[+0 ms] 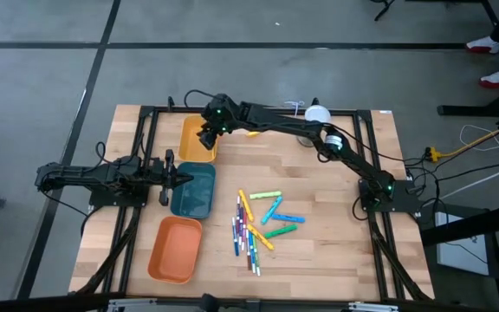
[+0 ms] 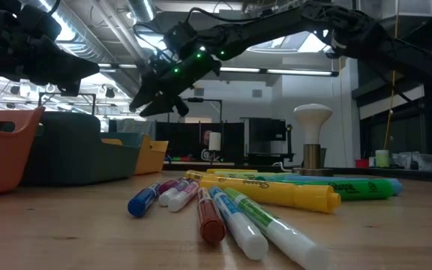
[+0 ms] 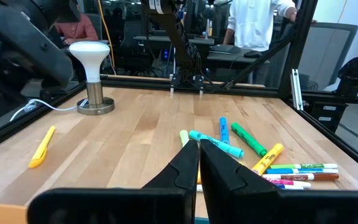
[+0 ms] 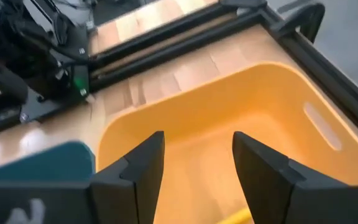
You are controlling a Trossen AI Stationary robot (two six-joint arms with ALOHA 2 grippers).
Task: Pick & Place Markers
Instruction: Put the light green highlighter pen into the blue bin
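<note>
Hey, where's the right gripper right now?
In the high view, the right gripper hangs open over the yellow tray at the table's far left, beyond the teal tray.

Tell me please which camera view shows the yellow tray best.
The right wrist view: the open right gripper hangs just above the yellow tray, so its inside fills the picture. The high view shows the tray small, partly under the arm. The low view shows only a corner behind the teal tray. The left wrist view misses it.
</note>
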